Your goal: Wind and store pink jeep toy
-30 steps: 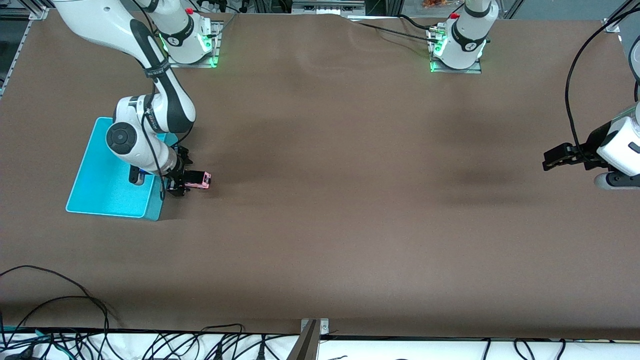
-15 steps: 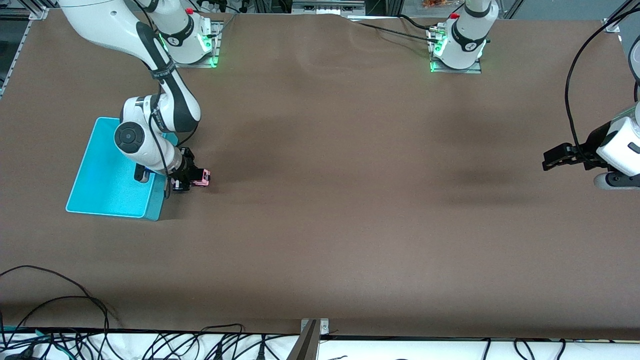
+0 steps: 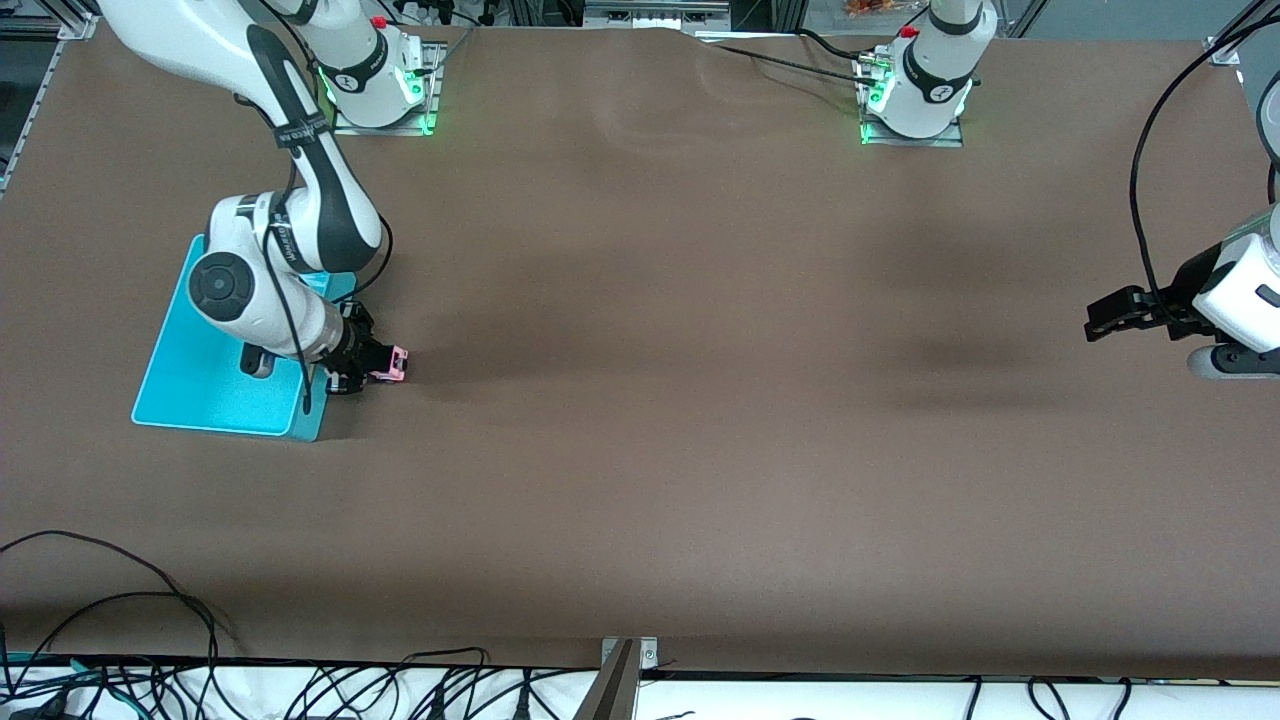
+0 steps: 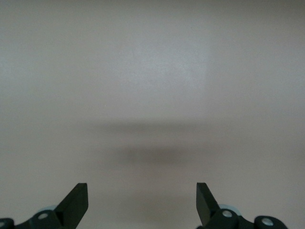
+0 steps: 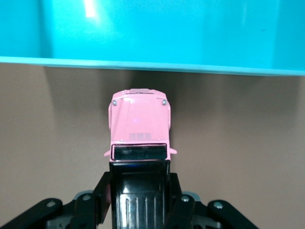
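Clamping my right gripper (image 5: 139,200) on the pink jeep toy (image 5: 139,125), I am holding it by the flanks of its black-roofed cabin, fingers (image 5: 104,191) pressed to either side of the rear half. Its pink bonnet is sticking out ahead of my fingertips, pointing at the wall of the cyan bin (image 5: 157,38) just in front of it. In the front view, the jeep (image 3: 391,364) is at or just above the brown table (image 3: 700,400), right beside the bin's edge; I cannot tell whether its wheels are touching.

I am judging it light, rigid and smooth-sided, so a firm squeeze across the flat cabin walls seems right; the wheels would roll under a looser hold, and the small mirrors look breakable.

My left gripper (image 4: 142,200) is waiting with jaws spread wide over bare table, well apart from all this.
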You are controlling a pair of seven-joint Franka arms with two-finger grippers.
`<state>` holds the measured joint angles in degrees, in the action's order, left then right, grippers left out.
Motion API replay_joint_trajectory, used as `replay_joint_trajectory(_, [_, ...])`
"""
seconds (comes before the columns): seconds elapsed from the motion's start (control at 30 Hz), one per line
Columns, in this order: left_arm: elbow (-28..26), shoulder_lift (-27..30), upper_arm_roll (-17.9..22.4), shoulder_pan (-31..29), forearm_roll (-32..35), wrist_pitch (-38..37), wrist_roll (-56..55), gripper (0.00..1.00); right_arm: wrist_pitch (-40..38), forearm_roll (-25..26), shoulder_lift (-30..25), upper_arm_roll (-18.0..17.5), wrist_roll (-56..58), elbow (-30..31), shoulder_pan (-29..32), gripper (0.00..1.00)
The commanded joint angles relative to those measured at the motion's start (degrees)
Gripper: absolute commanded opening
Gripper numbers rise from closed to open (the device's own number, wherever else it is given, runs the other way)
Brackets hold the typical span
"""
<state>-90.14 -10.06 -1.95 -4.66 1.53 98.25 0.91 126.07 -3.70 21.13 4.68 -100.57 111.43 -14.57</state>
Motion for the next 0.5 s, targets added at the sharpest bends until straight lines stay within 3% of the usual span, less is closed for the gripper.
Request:
replay_joint_trajectory(0.0, [-1.01, 1.1, -0.51, -0.53, 1.19, -0.43, 1.2, 1.0, -10.31, 1.5, -0.3, 1.38, -1.04, -6.48, -0.28, 0.23])
replay_joint_trajectory(0.17, [-1.01, 1.1, -0.51, -0.53, 1.19, -0.43, 1.2, 1.0, -14.45, 4.92, -1.09, 3.84, -0.33, -7.98, -0.19, 0.23])
replay_joint_trajectory(0.47, [-1.01, 1.1, -0.51, -0.53, 1.19, -0.43, 1.2, 1.0, -17.79, 5.9, -1.79, 12.63, 7.92, -7.28, -0.02, 0.23])
